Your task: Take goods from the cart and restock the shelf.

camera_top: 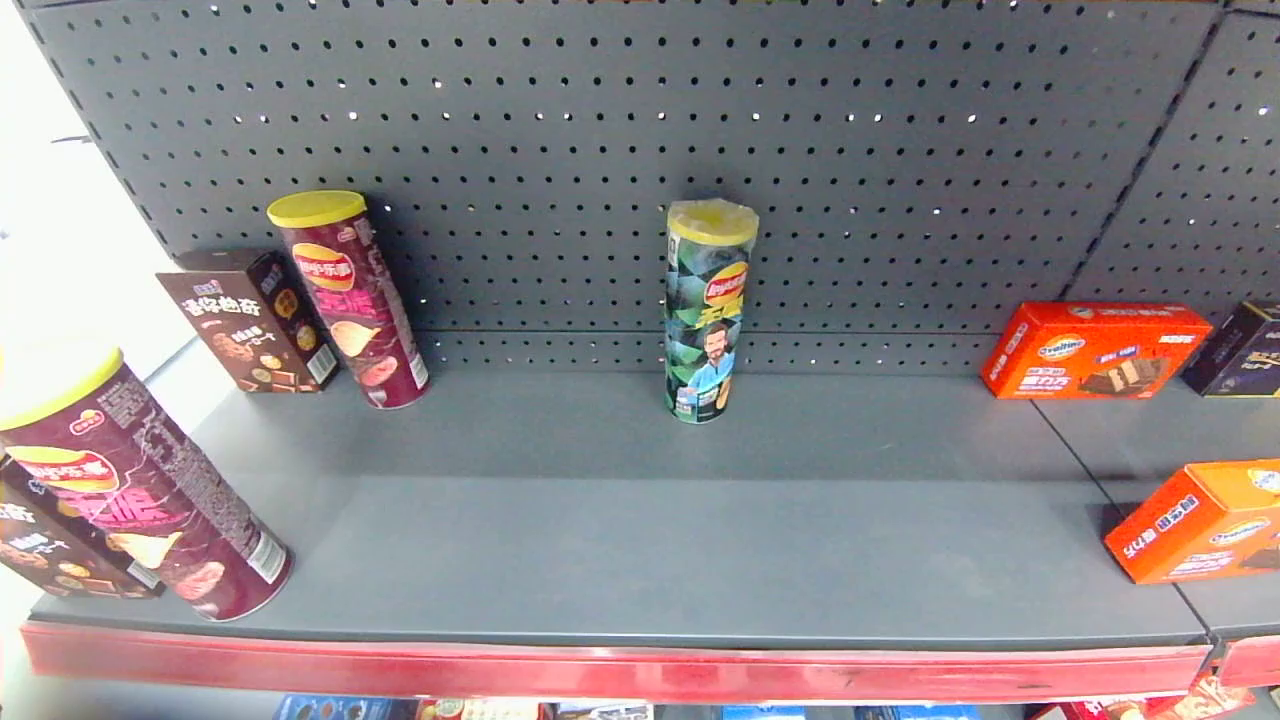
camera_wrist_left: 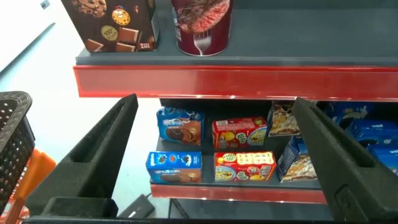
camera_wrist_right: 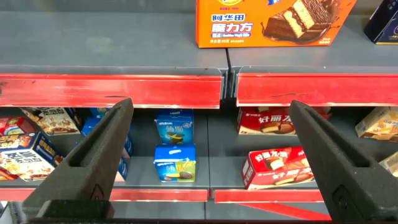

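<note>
Left hand (camera_wrist_left: pixel 214 102) and right hand (camera_wrist_right: pixel 211 104) gape wide, empty, facing the shelf (camera_top: pixel 640 540).

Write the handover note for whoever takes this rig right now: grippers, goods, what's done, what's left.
Left gripper: open, empty, facing the lower shelves.
Right gripper: open, empty, also facing the lower shelves.
Shelf: green chip can upright at back centre; back maroon chip can beside a brown cookie box; front maroon chip can at the left edge; orange boxes at the right.
Done: those goods stand shelved.
Left: the shelf's front middle is bare. Probably fetch the next item; the black mesh basket may be the cart.
</note>
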{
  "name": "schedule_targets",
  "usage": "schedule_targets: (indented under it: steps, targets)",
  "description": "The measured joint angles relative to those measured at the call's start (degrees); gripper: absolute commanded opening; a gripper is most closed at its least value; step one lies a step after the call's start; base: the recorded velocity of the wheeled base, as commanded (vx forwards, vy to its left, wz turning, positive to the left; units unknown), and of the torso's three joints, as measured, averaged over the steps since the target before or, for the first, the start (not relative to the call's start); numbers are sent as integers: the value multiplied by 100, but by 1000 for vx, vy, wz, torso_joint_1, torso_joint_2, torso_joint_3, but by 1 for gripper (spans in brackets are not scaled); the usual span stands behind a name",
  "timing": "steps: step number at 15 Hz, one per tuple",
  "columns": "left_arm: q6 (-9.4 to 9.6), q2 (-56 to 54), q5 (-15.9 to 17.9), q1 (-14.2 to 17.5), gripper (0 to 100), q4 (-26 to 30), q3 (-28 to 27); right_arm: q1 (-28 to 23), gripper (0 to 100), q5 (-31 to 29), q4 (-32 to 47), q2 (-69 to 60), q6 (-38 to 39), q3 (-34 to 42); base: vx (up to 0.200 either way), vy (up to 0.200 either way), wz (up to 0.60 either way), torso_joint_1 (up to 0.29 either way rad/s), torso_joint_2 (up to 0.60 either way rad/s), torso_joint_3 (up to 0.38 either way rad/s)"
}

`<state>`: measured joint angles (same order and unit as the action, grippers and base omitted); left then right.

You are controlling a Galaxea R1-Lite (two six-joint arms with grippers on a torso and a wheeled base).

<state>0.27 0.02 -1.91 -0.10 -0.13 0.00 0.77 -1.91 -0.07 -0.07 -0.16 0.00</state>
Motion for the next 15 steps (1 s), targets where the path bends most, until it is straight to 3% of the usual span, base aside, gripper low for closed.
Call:
schedule_targets:
  steps: [5,15]
  targets:
    - [-2,0,9,-9,100,0,0,-4,100,0,0,0,11,0,0,0,0,0,0,0]
    - [5,0,17,-9,100,-2,0,-4,100,-9,0,0,11,0,0,0,600,4,2,2]
